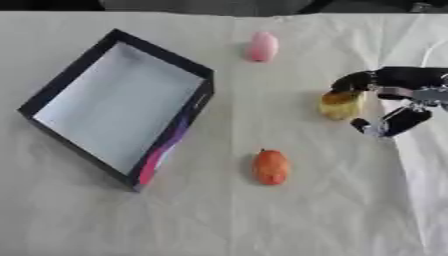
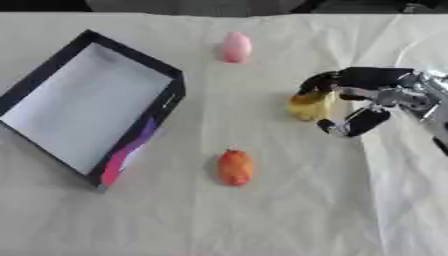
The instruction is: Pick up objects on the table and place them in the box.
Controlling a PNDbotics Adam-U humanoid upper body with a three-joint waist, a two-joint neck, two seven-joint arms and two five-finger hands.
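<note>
Pink object [image 1: 262, 46] and orange object [image 1: 271, 167] lie between box [image 1: 166, 59] and right hand [image 2: 367, 97].

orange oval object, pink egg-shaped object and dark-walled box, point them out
orange oval object [image 1: 271, 167], left eye view, its middle
pink egg-shaped object [image 1: 262, 46], left eye view, its middle
dark-walled box [image 1: 172, 134], left eye view, its near wall

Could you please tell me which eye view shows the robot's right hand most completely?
The right eye view: the right hand sits further inside the picture, wrist cut off, fingers open round the yellow object. The left eye view shows the same hand nearer the right edge, wrist cut off.
</note>
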